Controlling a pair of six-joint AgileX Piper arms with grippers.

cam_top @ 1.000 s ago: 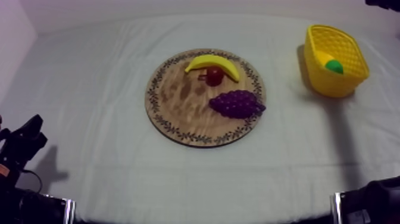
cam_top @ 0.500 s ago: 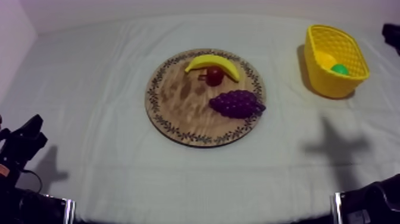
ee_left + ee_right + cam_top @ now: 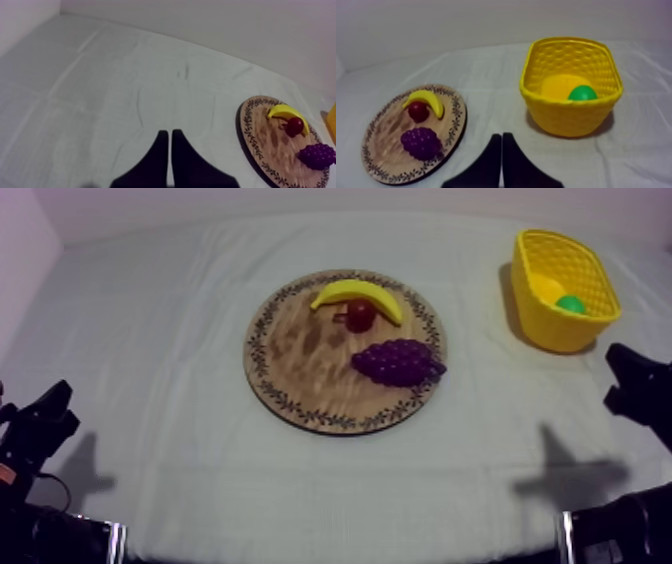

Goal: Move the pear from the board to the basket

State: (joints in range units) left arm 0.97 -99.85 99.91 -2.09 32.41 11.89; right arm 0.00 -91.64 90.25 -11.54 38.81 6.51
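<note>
Table (image 3: 150, 338): covered by a grey-white cloth, with the board at its middle and the basket toward its far right.
Board (image 3: 290, 378): round and wooden with a patterned rim. It carries three fruit, and the pear is not among them.
Basket (image 3: 560, 328): yellow, upright, well apart from the board.
Right gripper (image 3: 501, 137): fingers pressed together into a narrow wedge, holding nothing. It hangs over bare cloth on the near side of the basket, close to it but not touching.
Left gripper (image 3: 170, 134): fingers likewise together and empty, low at the left side of the table, with the board between it and the basket.
Banana (image 3: 355, 293): on the far part of the board, arched over the small red fruit.
Grapes (image 3: 398, 362): on the right part of the board, near its rim.
Pear (image 3: 558, 84): inside the basket, ahead of the right gripper, to the right in its camera's view, and behind the basket's near wall. That wall partly hides it, so its long axis cannot be told. A green round piece (image 3: 582, 93) touches it. The right arm is far nearer, and the placing appears done.
Small red fruit (image 3: 360, 315): touching the banana's inner curve.
</note>
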